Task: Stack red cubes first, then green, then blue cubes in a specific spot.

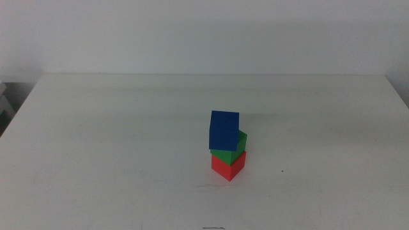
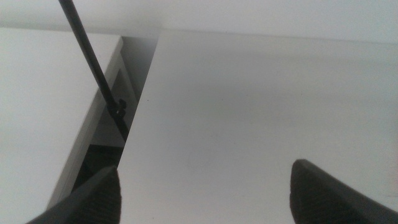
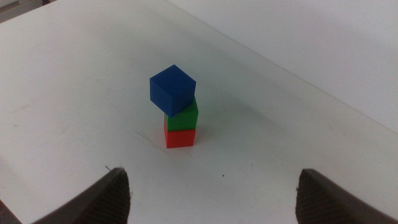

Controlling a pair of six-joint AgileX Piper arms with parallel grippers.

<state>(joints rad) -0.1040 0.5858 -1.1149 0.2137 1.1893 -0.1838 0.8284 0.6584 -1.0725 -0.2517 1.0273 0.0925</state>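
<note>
Standing near the middle of the white table (image 1: 96,128), slightly toward the near edge, is a three-cube stack: red cube (image 1: 227,168) on the tabletop, green cube (image 1: 231,151) on it, blue cube (image 1: 223,130) on top. Stack's long axis is vertical, but not cleanly plumb. The blue cube overhangs the green one toward the left of the middle view and sits twisted relative to the cubes under it; the right wrist view shows the same, with the blue cube (image 3: 173,89) turned corner-on and projecting past the green cube (image 3: 183,117). Whether it is also tipped cannot be told. The green cube looks slightly rotated against the red cube (image 3: 180,137).

Open tabletop surrounds the stack on all sides; the far, left and right table edges are well apart from it in the middle view.

Neither arm shows in the middle view. Right gripper (image 3: 214,196) hangs back from the stack, jaws spread wide, nothing between them, stack well apart from both jaws. Left gripper (image 2: 205,190) is over the table's side edge (image 2: 140,106), jaws also wide and holding nothing; a dark thin rod (image 2: 93,62) crosses the gap beside that edge.
</note>
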